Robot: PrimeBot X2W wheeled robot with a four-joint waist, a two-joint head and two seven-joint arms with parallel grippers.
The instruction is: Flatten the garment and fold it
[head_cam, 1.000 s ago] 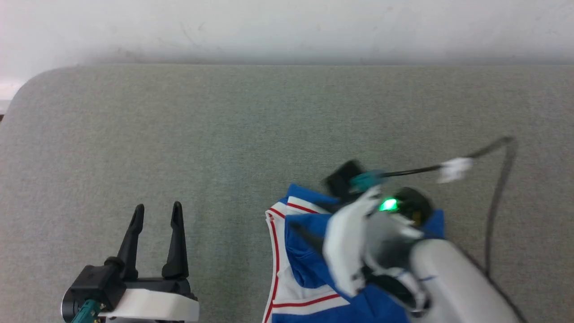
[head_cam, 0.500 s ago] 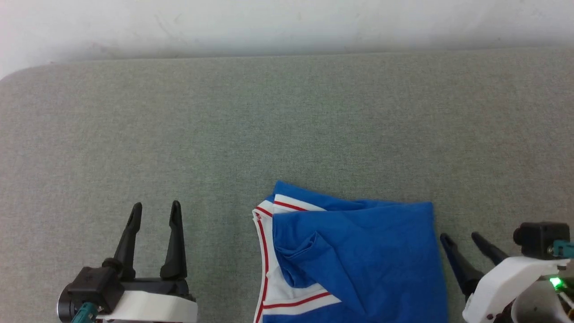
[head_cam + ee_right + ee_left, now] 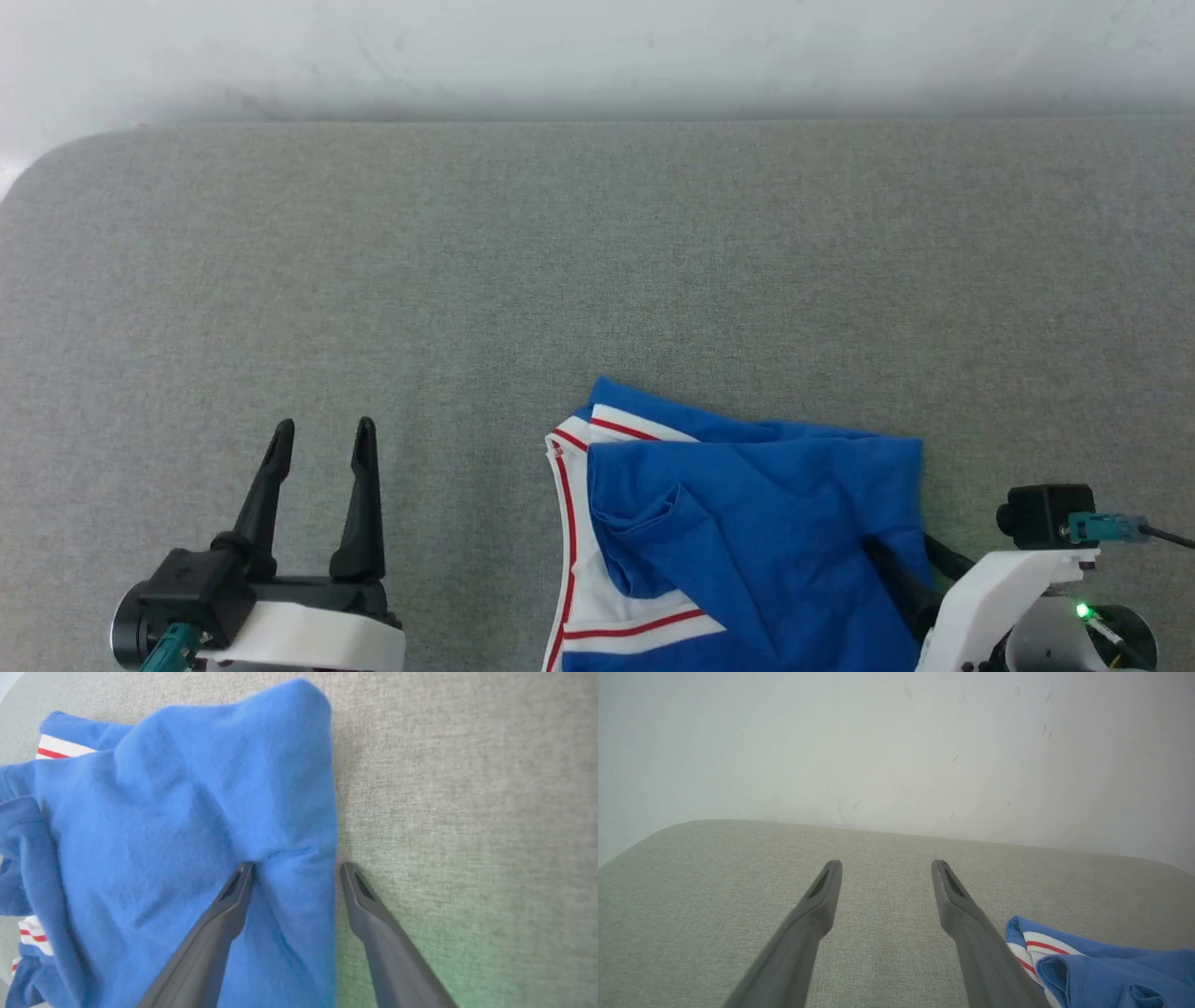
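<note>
Grey woven tabletop [image 3: 597, 261] spreads under and ahead of the left gripper [image 3: 325, 426]; beyond its tips a scuffed white wall [image 3: 597, 47], and a rounded corner [image 3: 56, 163], possibly padded, off to its left.

The left gripper [image 3: 324, 431] is held at the lower left of the head view, its fingers [image 3: 362, 495] spread apart and pointed forward. The right gripper [image 3: 297, 867] is held low at the lower right, likewise parted and angled inward.
</note>
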